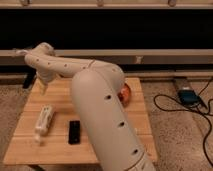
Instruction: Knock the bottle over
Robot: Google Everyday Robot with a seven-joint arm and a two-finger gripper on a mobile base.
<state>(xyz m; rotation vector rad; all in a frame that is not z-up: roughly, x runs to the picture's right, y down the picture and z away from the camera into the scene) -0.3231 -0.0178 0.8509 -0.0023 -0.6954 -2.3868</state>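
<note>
The whitish bottle (pixel 44 121) lies on its side on the left part of the wooden table (pixel 107 150), its length running from near to far. My white arm reaches from the lower right across the table to the far left corner. The gripper (pixel 40 84) hangs at the table's far left edge, beyond the bottle and apart from it. It holds nothing that I can see.
A flat black slab (pixel 74 131) lies just right of the bottle. An orange-red bowl (pixel 125 94) sits behind my arm at the right of the table. Black cables and a blue box (pixel 187 95) lie on the floor to the right. A dark wall runs behind.
</note>
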